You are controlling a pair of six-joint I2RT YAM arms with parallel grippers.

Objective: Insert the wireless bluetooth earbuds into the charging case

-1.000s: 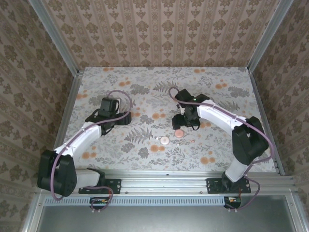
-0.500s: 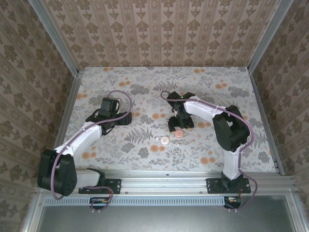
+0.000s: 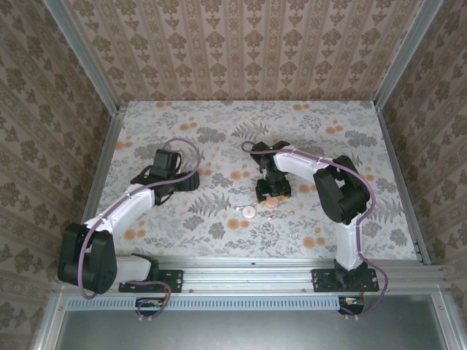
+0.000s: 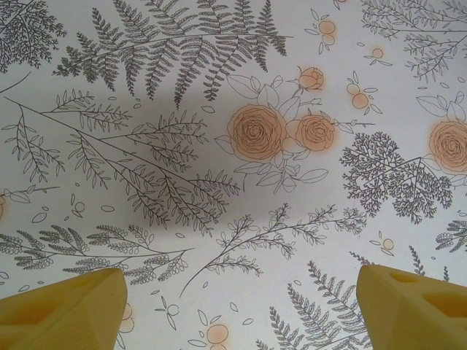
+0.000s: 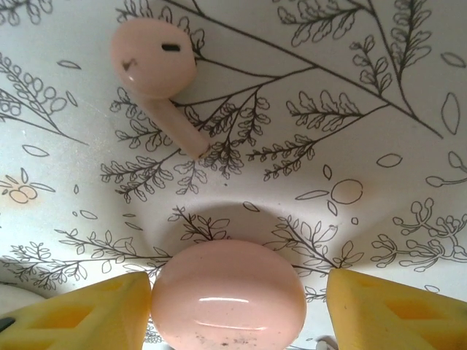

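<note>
Right claw stands open astride the small round salmon-pink charging case, one yellow finger against it and the other just clear. One pale pink stemmed earbud lies on the fern-printed counter just beyond the case. Left claw gapes wide above the counter.

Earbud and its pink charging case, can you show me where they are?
earbud (image 5: pixel 153 62): right wrist view, on its round head.
charging case (image 5: pixel 228 292): right wrist view, on the middle of its shiny domed top.
</note>
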